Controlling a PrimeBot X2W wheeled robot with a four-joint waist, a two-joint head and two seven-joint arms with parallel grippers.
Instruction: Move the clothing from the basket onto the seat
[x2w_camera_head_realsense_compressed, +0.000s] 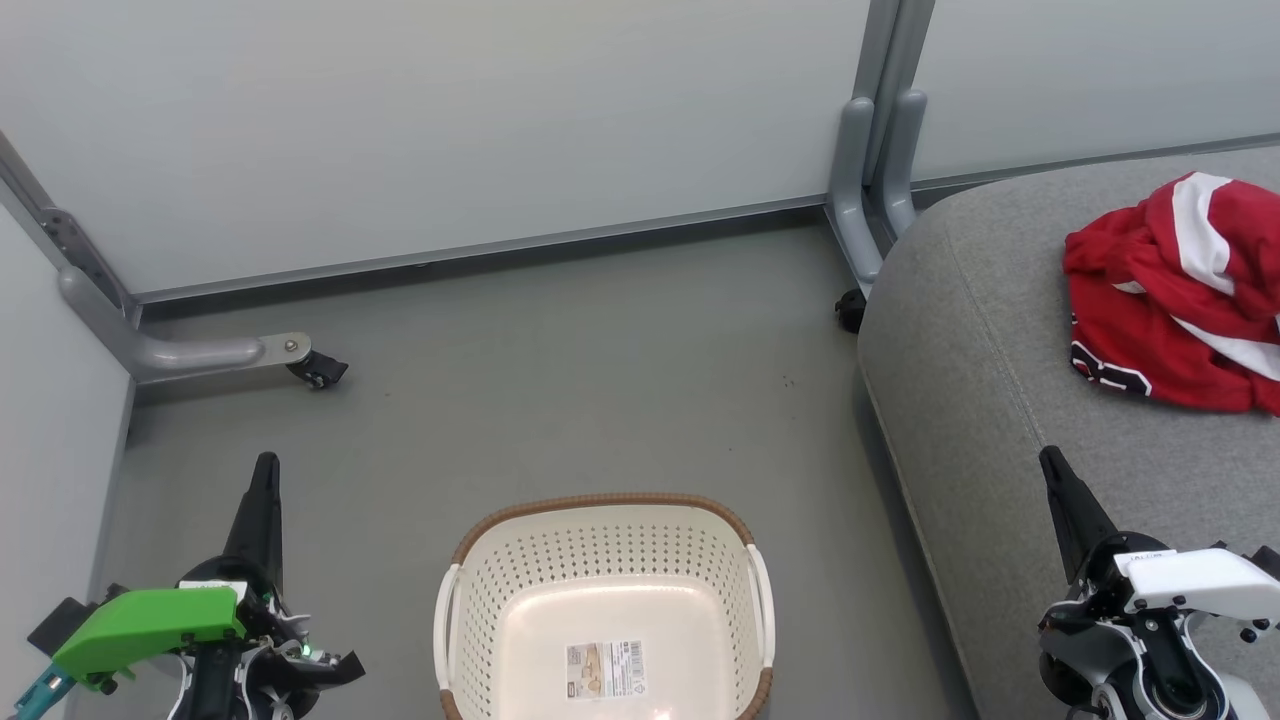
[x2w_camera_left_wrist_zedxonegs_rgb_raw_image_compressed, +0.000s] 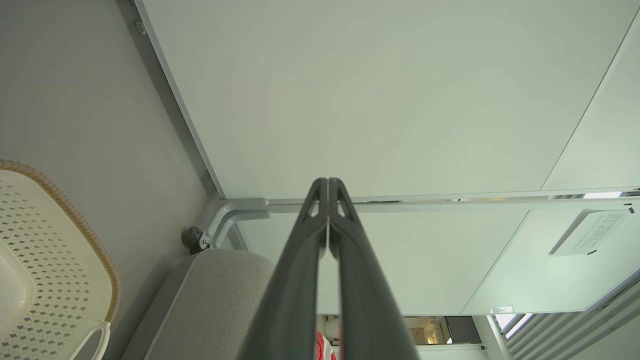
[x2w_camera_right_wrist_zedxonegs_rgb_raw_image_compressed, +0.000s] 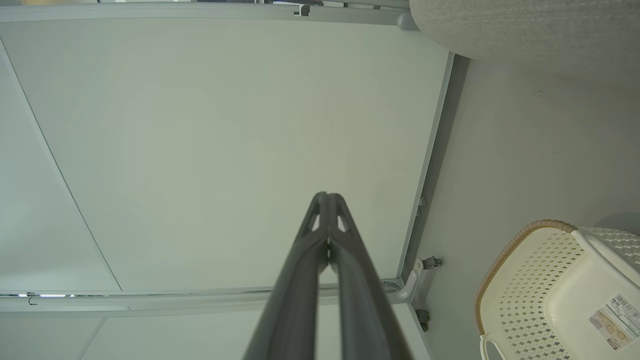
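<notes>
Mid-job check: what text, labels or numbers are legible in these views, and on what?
Nothing reads clearly.
Barcode sticker inside the cream-white perforated plastic basket: print too small.
Black-and-white lettering on the bright red fabric clothing: folded, unreadable.
White paper notice on the pale wall panel: lines blurred.
Small white label behind the right gripper: too small.

Head downward, wrists wallward; shared basket (x2w_camera_head_realsense_compressed: 600, 545)
</notes>
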